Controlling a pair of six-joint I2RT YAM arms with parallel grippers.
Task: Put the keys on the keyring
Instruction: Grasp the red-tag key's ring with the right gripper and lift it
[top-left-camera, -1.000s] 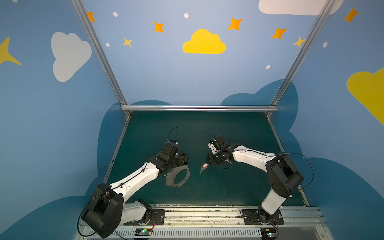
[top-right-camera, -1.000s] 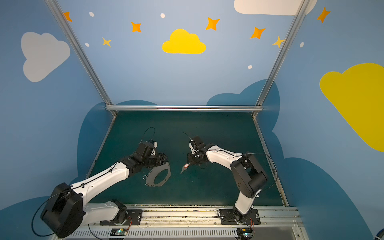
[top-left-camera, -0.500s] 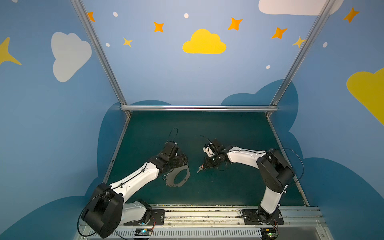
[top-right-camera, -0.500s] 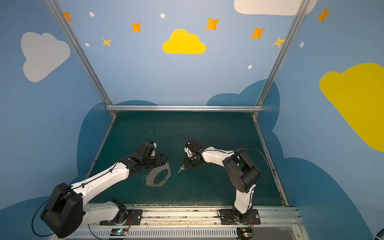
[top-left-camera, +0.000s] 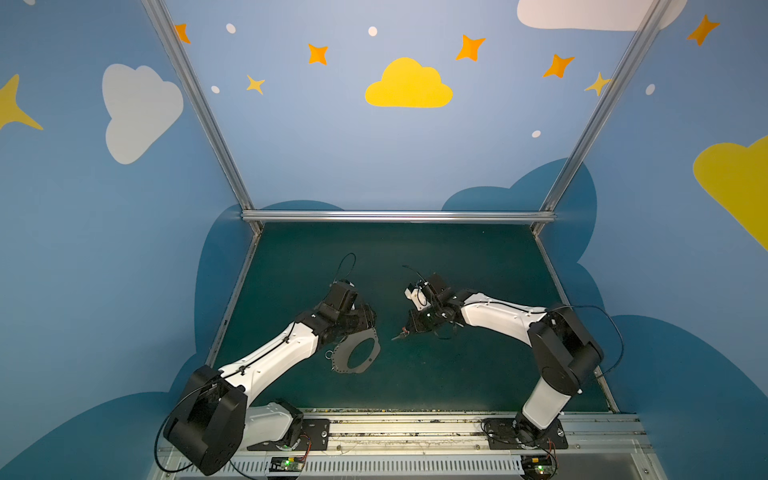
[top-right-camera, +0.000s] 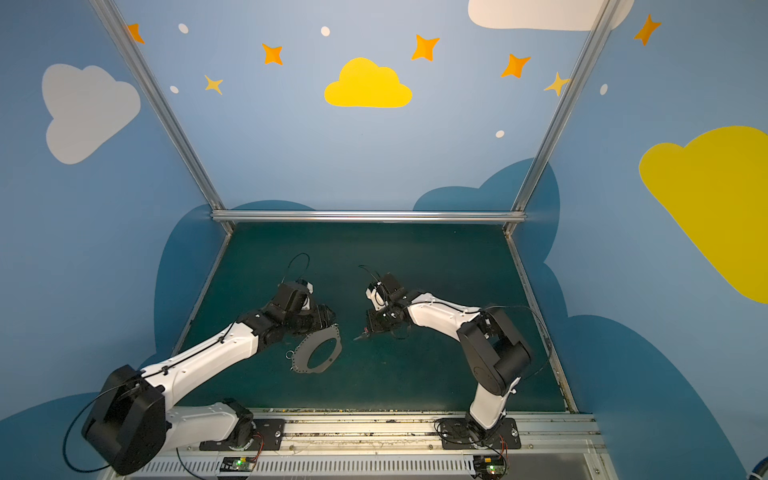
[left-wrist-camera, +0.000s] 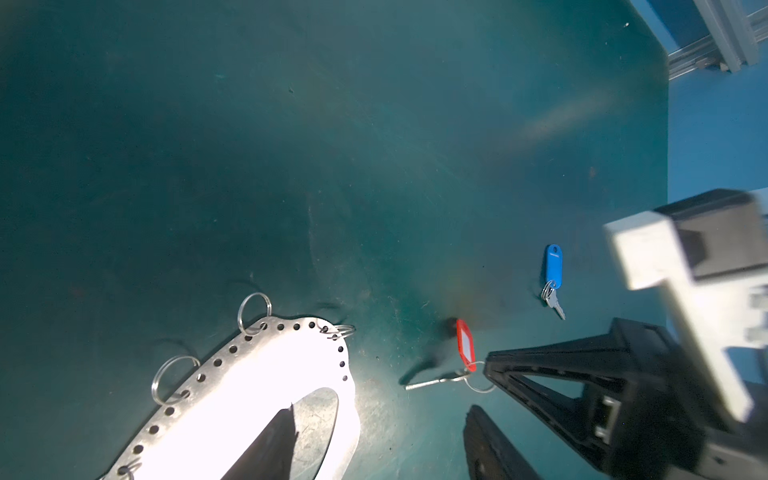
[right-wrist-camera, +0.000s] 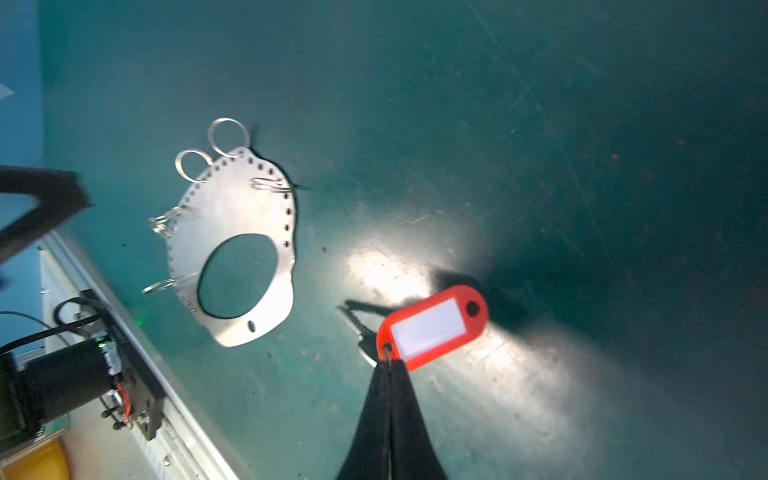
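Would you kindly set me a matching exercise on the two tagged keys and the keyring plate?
Things: 1 silver key with red plastic tag; 2 silver key with blue plastic tag; 3 flat grey oval metal keyring plate.
States: A lies ungripped, tag on the green mat; B carries wire rings along its edge; C pinched by the shut right gripper.
Pairs: 1-C, 2-A, 3-B.

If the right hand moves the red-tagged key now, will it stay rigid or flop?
Likely floppy: the right hand pinches only its thin split ring, so the red tag and key can probably swing freely. Small and thin, so probably light.
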